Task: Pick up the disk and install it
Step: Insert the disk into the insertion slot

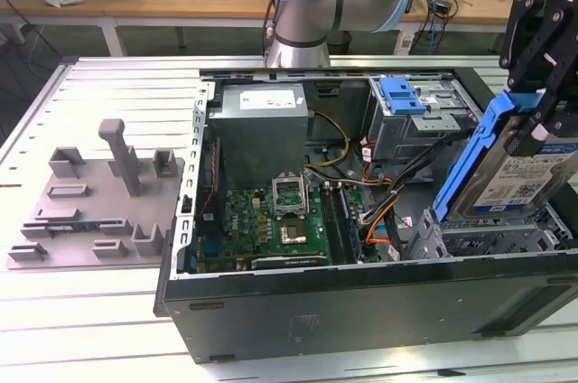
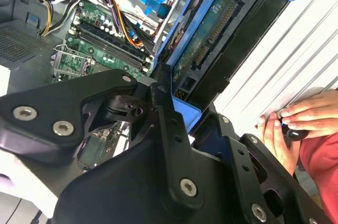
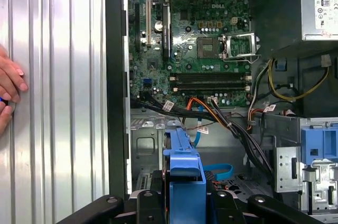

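Aloft, the hand [image 1: 539, 117] clamps the tilted disk [image 1: 513, 177].

disk [image 1: 517, 173] — tilted, blue-framed, aloft

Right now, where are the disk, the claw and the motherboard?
the disk [image 1: 528, 171], exterior view, on its labelled silver face.
the claw [image 3: 186, 203], first wrist view, midway between fingertips gripping the disk's blue frame.
the motherboard [image 1: 239, 216], exterior view, on its green circuit surface.

Cables [image 1: 384, 213] crowding the cage [image 1: 470, 240] beneath the disk [image 1: 522, 175]
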Robot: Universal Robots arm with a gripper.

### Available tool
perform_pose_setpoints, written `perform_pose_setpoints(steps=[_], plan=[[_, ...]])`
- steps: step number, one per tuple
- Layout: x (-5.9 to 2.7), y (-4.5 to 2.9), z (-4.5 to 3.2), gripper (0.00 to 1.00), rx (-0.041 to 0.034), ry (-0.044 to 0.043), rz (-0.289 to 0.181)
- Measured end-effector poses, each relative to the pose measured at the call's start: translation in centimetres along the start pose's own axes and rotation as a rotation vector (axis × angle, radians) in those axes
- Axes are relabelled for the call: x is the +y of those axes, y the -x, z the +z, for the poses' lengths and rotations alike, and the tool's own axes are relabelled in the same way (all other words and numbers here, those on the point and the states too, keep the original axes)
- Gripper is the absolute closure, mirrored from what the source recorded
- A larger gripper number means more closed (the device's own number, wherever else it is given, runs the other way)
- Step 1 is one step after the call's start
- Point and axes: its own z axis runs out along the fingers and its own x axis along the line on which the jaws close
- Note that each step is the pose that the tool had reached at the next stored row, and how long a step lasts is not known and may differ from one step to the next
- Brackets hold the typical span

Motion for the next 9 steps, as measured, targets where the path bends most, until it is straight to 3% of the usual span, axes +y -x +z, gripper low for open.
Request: perform_pose_setpoints(steps=[9], plan=[[-0.04, 0.32, 0.26, 0.64, -0.0001, 0.0, 0.0]])
